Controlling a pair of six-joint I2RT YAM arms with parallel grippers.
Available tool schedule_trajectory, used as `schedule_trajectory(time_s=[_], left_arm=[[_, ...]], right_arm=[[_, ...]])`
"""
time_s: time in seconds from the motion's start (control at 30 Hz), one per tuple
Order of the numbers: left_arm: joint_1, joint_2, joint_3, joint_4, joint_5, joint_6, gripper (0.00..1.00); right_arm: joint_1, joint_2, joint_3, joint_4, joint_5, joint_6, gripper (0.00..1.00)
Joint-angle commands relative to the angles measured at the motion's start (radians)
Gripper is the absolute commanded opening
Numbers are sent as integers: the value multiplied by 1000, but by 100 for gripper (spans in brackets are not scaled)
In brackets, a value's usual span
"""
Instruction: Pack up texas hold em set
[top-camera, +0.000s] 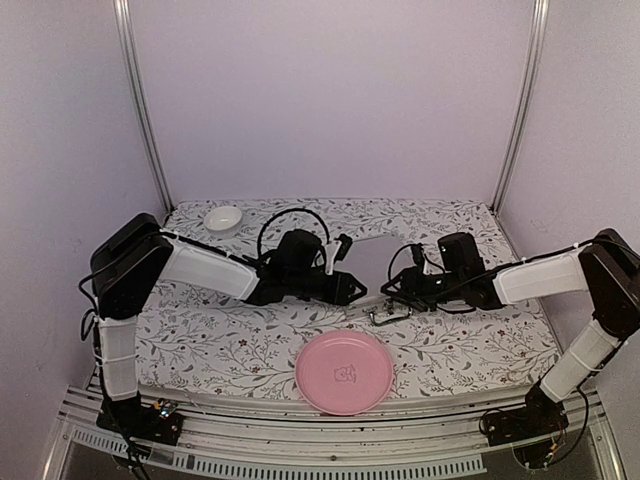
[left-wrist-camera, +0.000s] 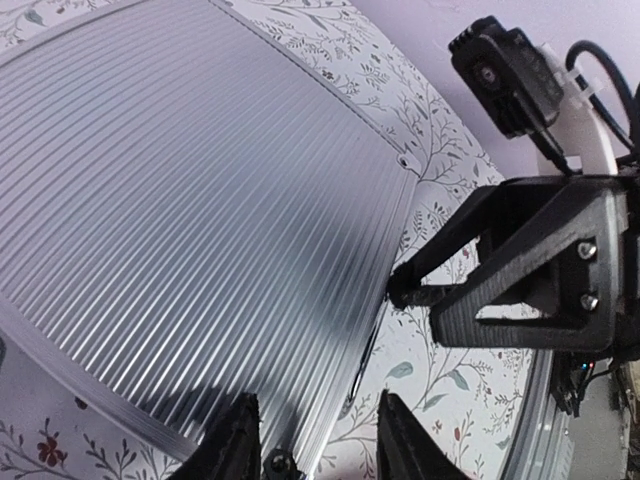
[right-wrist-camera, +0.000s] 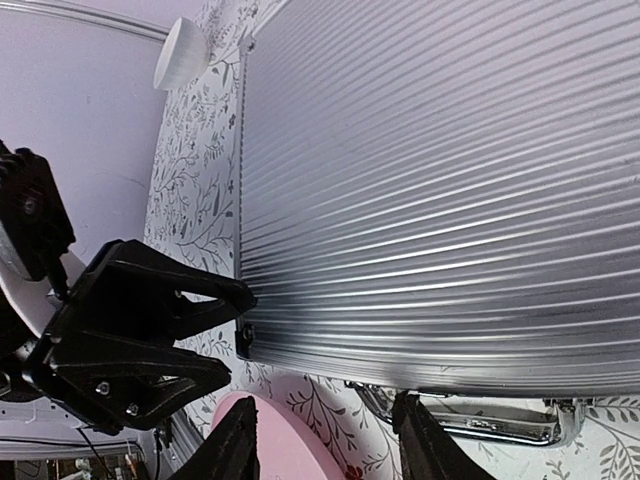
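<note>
The texas hold em set shows only as its shut silver case (top-camera: 373, 252), whose ribbed lid (left-wrist-camera: 200, 200) (right-wrist-camera: 430, 190) fills both wrist views. Its chrome handle (top-camera: 385, 316) (right-wrist-camera: 480, 425) lies along the near edge. My left gripper (top-camera: 355, 290) (left-wrist-camera: 318, 440) is open at the case's near left corner, one finger over the lid and one over the cloth. My right gripper (top-camera: 390, 285) (right-wrist-camera: 325, 440) is open at the near edge, one fingertip (right-wrist-camera: 408, 405) against the case by the handle. Chips, cards and dice are hidden.
A pink round plate (top-camera: 343, 372) (right-wrist-camera: 275, 445) sits just in front of the case. A small white bowl (top-camera: 224, 217) (right-wrist-camera: 180, 55) stands at the back left. The floral cloth (top-camera: 200, 330) covers the table; white walls close in on three sides.
</note>
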Motion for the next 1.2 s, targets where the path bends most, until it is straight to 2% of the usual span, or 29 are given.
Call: schedule_trajectory(time_s=[0.0,0.13,0.37,0.7,0.93,1.17], left_arm=[[-14,-21,-53,-82,11,-9,41],[-13,-60,-53,-68,-5,8,41],[-10,-70,-11,-108,-36,52,42],[-5,-12,57,-135,-30,69,41],[-5,-2,34,-132,-39,75,40],[-5,11,-6,-124,-49,79,40]], right_arm=[[5,-97,-21,-26,48,-35,47],[6,-153,-55,-77,88,-67,43],[17,-174,-114,-107,133,-72,31],[75,-57,-43,-118,222,-75,10],[89,13,-14,-122,258,-74,5],[89,47,7,-122,286,-68,4]])
